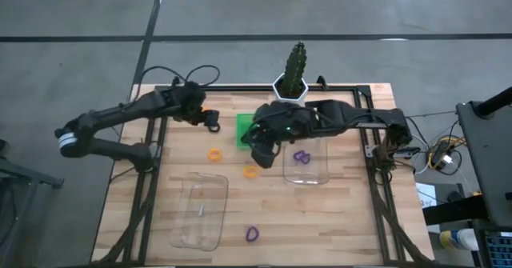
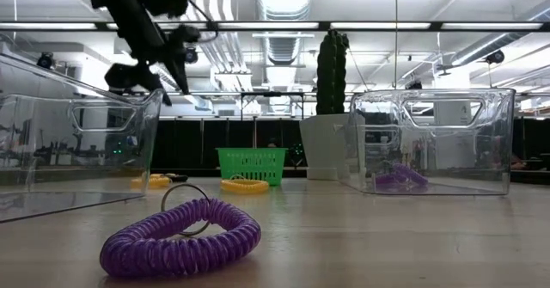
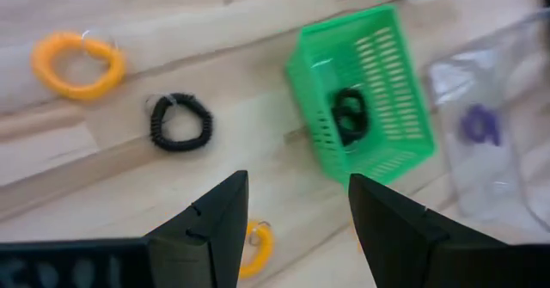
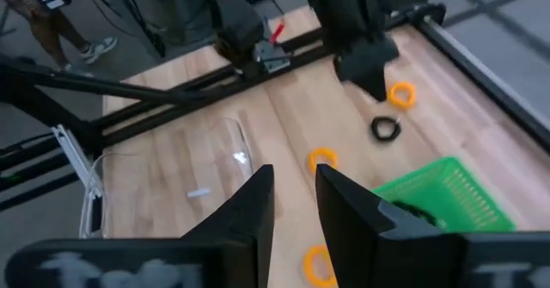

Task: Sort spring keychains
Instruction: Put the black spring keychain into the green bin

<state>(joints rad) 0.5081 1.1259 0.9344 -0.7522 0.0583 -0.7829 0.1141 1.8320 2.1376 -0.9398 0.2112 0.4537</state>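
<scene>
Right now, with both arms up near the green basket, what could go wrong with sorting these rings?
1. The left tool hangs open above the table, with a black ring and the green basket both close ahead; a slightly off descent could nudge the basket.
2. The right tool, also open, hovers beside that basket, so the arms may crowd each other.
3. The purple ring lies alone near the front edge and could get pushed off.
</scene>
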